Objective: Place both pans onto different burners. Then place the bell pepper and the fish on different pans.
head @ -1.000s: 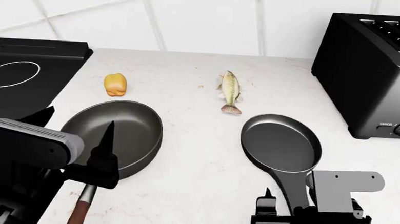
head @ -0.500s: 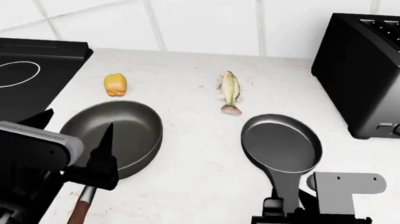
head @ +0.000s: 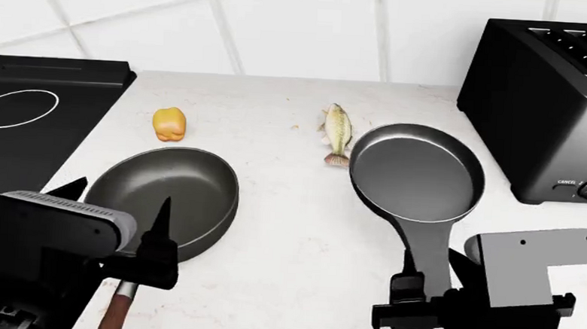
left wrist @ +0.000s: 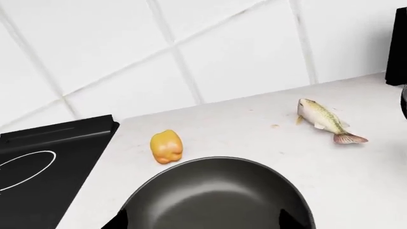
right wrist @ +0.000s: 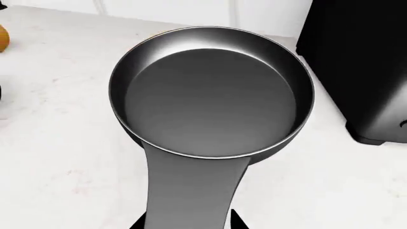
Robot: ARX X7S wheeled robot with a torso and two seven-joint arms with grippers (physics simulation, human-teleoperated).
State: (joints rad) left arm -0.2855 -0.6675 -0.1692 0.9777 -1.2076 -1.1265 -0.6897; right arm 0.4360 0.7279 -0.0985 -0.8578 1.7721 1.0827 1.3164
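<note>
the right gripper clamps the metal-handled pan, lifted beside the fish. the left gripper is open above the wooden-handled pan, near the bell pepper.

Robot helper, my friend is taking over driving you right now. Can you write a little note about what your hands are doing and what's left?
Right gripper: shut on the smaller pan by its metal handle, pan lifted and now beside the fish, partly covering its tail.
Left gripper: at the larger pan handle; open, not gripping it. That pan sits on the counter.
Bell pepper lies on the counter near the cooktop.
Done: nothing placed yet.
Left: both pans onto separate burners, then pepper and fish into different pans.
</note>
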